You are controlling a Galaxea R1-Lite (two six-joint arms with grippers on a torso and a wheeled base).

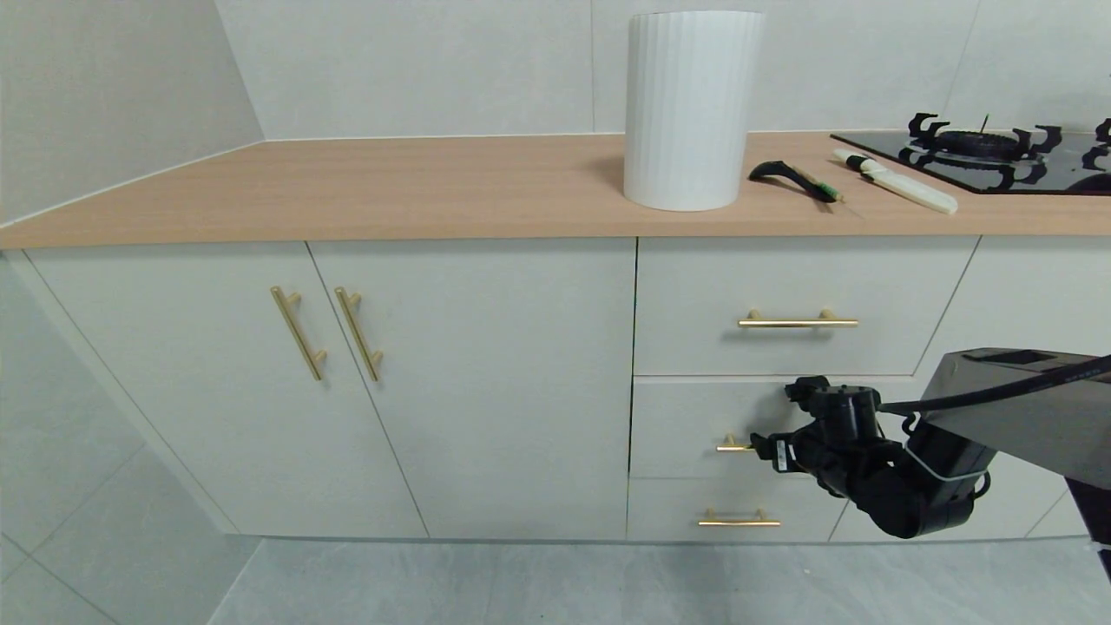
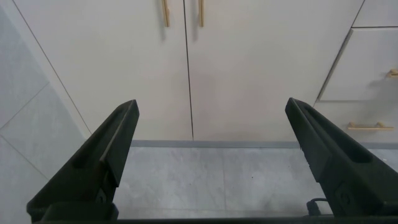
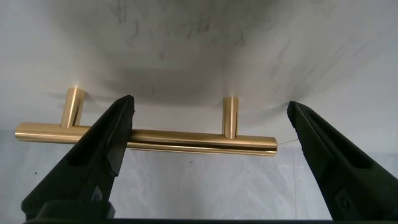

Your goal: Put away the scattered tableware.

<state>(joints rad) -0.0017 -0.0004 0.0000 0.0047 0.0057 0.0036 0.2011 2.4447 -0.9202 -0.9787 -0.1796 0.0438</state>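
On the wooden counter (image 1: 391, 187) lie a black-handled utensil (image 1: 790, 178) and a cream-white knife (image 1: 898, 182), to the right of a tall white ribbed container (image 1: 690, 108). Low down, my right gripper (image 1: 762, 448) is at the middle drawer's gold handle (image 1: 732, 448). In the right wrist view the handle (image 3: 186, 140) runs across close in front of the open right gripper (image 3: 210, 106), one end passing behind a finger (image 3: 99, 155). My left gripper (image 2: 211, 107) is open and holds nothing, facing the cabinet doors (image 2: 249, 68) above the floor.
A black gas hob (image 1: 998, 161) sits at the counter's right end. The top drawer's handle (image 1: 797, 322) and the bottom drawer's handle (image 1: 739, 522) are above and below the right gripper. Two cabinet doors with gold handles (image 1: 299, 332) stand to the left. Grey tiled floor (image 1: 521, 582) lies below.
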